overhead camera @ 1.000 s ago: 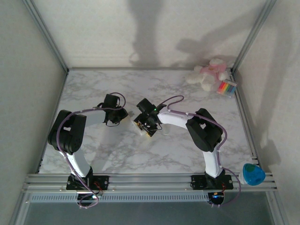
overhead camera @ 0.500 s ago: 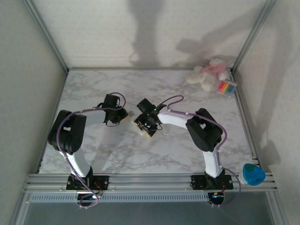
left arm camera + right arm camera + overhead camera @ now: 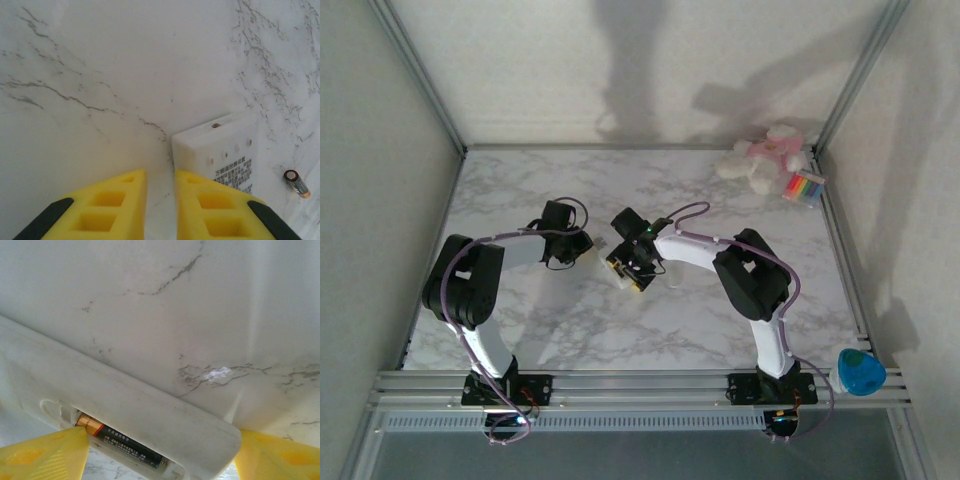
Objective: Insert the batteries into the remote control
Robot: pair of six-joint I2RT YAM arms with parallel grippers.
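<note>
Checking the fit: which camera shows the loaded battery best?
Right wrist: the battery lies close-up in the remote control's open bay. Left wrist shows the remote's end and a loose battery; top external, a white sliver.

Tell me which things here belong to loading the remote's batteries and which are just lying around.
For the job: remote control; battery in its compartment; loose battery.
Lying about: plush toy; striped pack; blue object.
</note>
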